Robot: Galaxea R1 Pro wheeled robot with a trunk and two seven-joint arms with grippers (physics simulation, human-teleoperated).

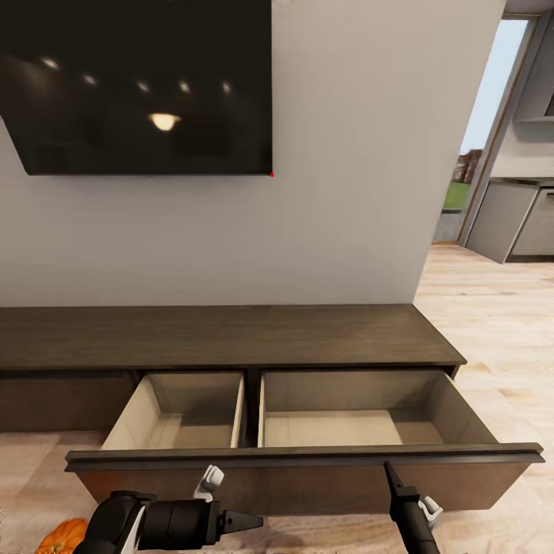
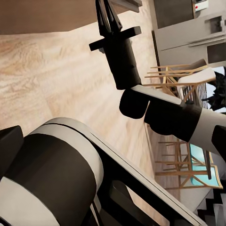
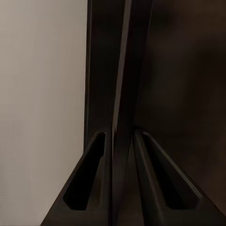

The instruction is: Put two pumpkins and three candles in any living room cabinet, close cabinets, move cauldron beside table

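From the head view, I have the cabinet (image 1: pixel 231 338) in front of me with its wide drawer (image 1: pixel 308 462) pulled fully out; both pale compartments hold nothing, ready for loading. My right gripper (image 1: pixel 390 471) sits at the top lip of the drawer front, which is how I hold it open. One pumpkin (image 1: pixel 63 536) waits on the floor (image 1: pixel 492 323) at lower left, beside my left gripper (image 1: pixel 250 522), which looks closed with nothing in it.

In the left wrist view, I see my right gripper (image 2: pixel 106 19) from the side, fingers nearly together against the cabinet's edge.

In the right wrist view, both fingers (image 3: pixel 87 183) straddle the thin drawer-front edge (image 3: pixel 120 117), pinching it.
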